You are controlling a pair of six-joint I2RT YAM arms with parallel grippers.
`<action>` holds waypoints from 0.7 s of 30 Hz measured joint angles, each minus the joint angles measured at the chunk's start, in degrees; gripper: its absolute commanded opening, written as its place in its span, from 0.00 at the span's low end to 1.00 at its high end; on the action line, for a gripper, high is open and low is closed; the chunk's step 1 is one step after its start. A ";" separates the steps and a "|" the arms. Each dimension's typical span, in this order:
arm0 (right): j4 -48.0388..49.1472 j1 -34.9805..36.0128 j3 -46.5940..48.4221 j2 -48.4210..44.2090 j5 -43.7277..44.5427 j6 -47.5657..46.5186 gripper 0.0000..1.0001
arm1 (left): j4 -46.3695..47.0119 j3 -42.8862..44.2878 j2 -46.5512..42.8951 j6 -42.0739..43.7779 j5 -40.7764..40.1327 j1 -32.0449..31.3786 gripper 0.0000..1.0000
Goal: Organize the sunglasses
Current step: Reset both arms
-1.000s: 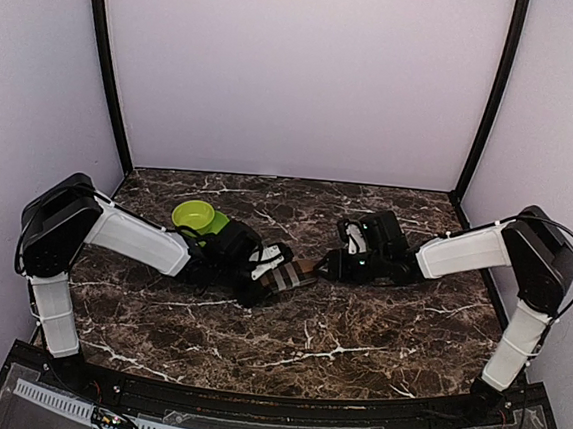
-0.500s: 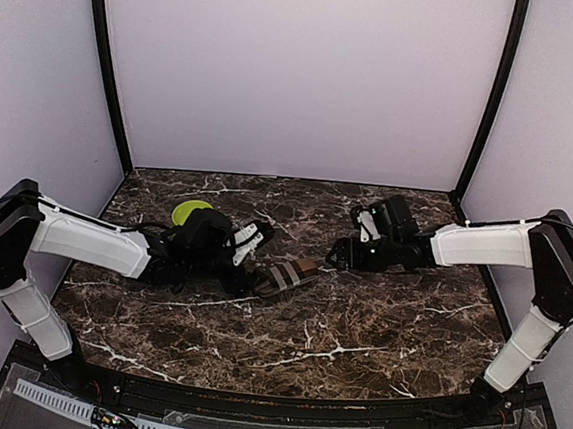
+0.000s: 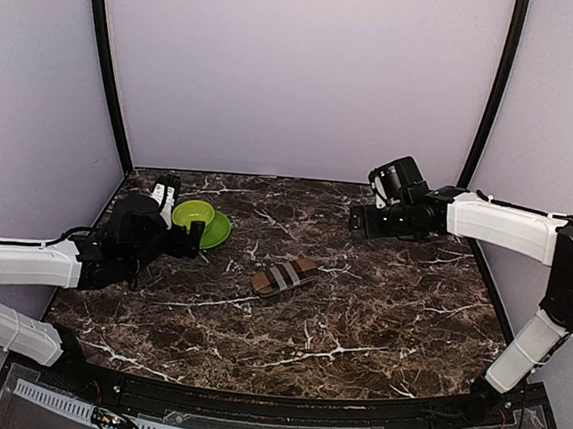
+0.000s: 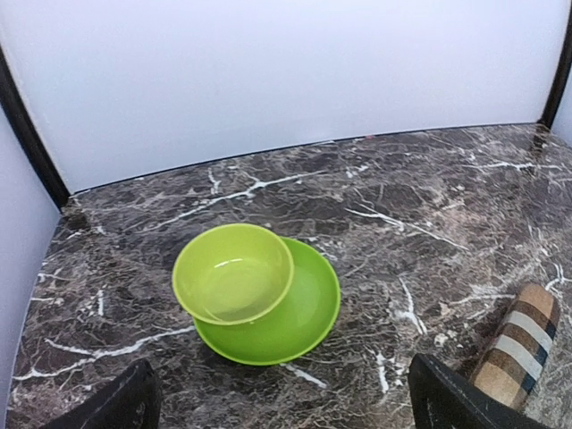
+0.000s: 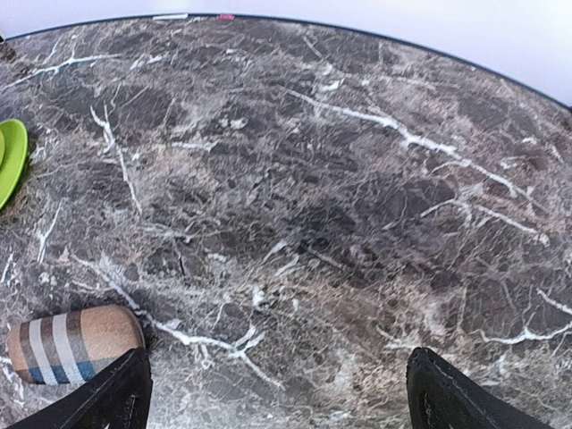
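A brown striped sunglasses case (image 3: 284, 277) lies closed in the middle of the marble table; its end shows in the left wrist view (image 4: 517, 349) and in the right wrist view (image 5: 73, 343). No sunglasses show outside it. My left gripper (image 3: 177, 227) is open and empty, well left of the case, near the green dishes. My right gripper (image 3: 358, 219) is open and empty, up and right of the case, above the table. In both wrist views the black fingertips (image 4: 450, 399) (image 5: 456, 393) stand wide apart with nothing between them.
A green bowl (image 3: 194, 213) sits on a green plate (image 3: 215, 231) at the back left, also in the left wrist view (image 4: 234, 271). The plate's edge shows in the right wrist view (image 5: 11, 161). Black posts and walls bound the table.
Both grippers have let go of the case and pulled away, the left arm back to the left, the right arm up and to the back right. The case lies still on the table.
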 measured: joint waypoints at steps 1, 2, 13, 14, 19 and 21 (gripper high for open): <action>0.11 -0.11 0.20 -0.02 0.44 -0.26 1.00 | -0.55 -0.04 -0.76 -0.42 -1.46 0.22 0.99; 0.24 -0.24 0.20 -0.04 0.76 -0.57 1.00 | -0.90 -0.04 -1.36 -0.63 -2.49 0.28 0.99; 4.85 -4.35 -3.72 -8.68 2.89 -2.40 1.00 | -3.21 -0.90 -11.17 -1.07 -4.57 5.33 0.99; 5.20 -4.44 -3.85 -9.64 3.41 -2.82 1.00 | -3.91 -0.90 -11.98 -1.44 -4.15 6.43 0.99; 5.53 -4.44 -5.09 -14.19 4.61 -4.55 1.00 | -11.08 1.68 -15.61 -2.69 -1.62 9.66 0.99; 4.81 -4.44 -4.55 -14.58 4.57 -4.90 1.00 | -13.97 4.37 -15.76 -2.40 -0.81 9.66 0.99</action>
